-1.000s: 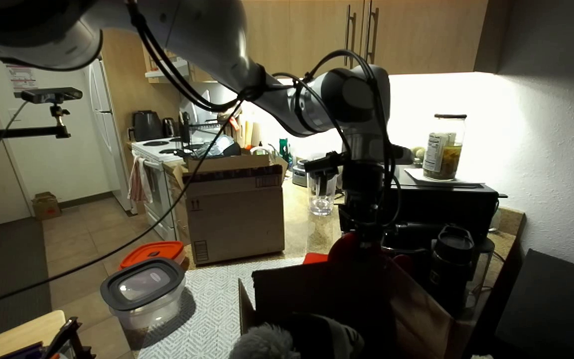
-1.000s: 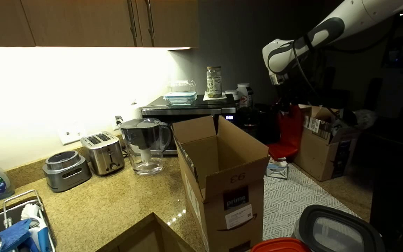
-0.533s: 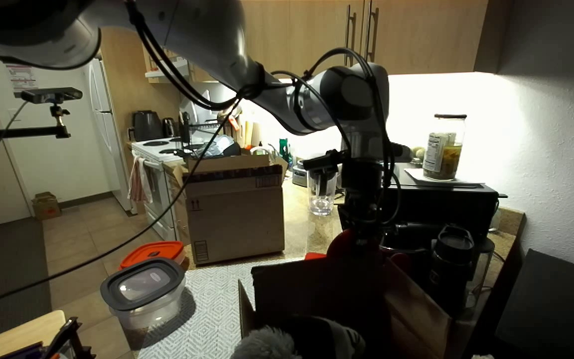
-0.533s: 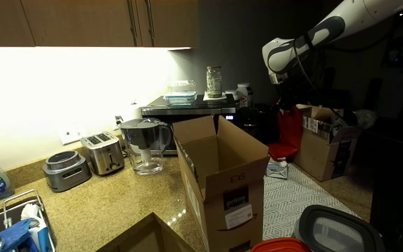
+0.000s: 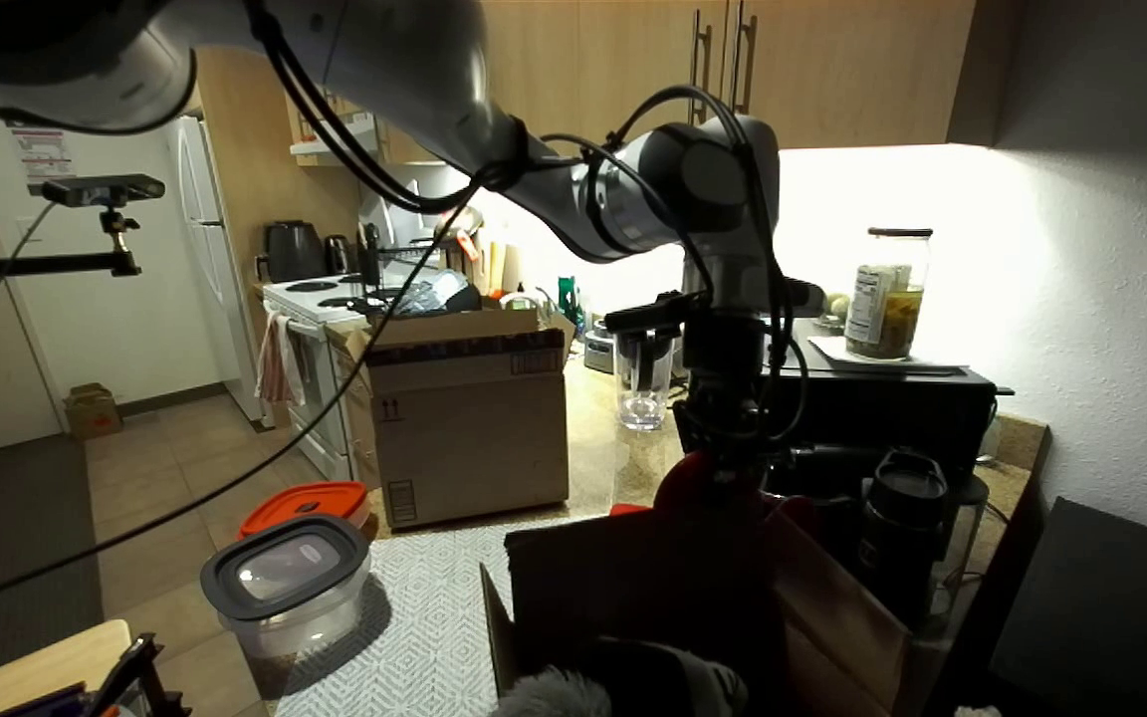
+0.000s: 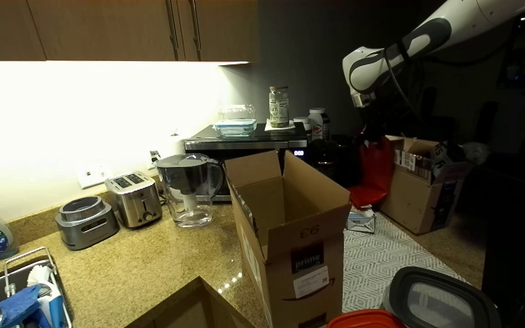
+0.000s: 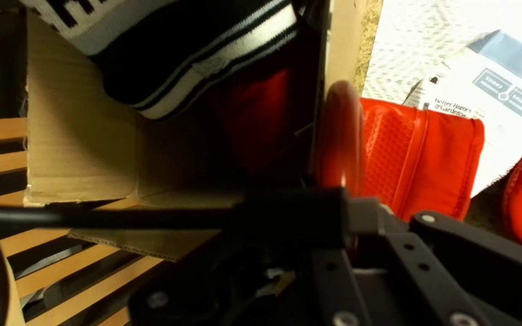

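Observation:
My gripper (image 7: 346, 217) points down, its fingers nearly together on the edge of a red quilted mitt (image 7: 417, 156). In an exterior view the gripper (image 6: 368, 137) is at the top of the mitt (image 6: 375, 171), which hangs upright with its lower part bent over the mat. The mitt is right against the wall of an open cardboard box (image 7: 79, 149); I cannot tell whether the fingers also pinch the box. A black, grey and white knit hat (image 7: 175, 54) lies in the box, with darker red cloth beneath. A white printed package (image 7: 478, 99) lies beside the mitt.
A second open cardboard box (image 6: 308, 291) stands on the counter, also seen across the mat (image 5: 474, 438). A grey-lidded container (image 5: 290, 568) and a red-lidded one (image 5: 305, 503) stand near the mat (image 5: 414, 597). A jar (image 5: 882, 309) stands on the microwave; a water pitcher (image 6: 192, 191) is nearby.
The arm and gripper have risen slightly and the fingers have closed on the mitt. The box with the hat has shifted a little, and the hat inside it has moved slightly.

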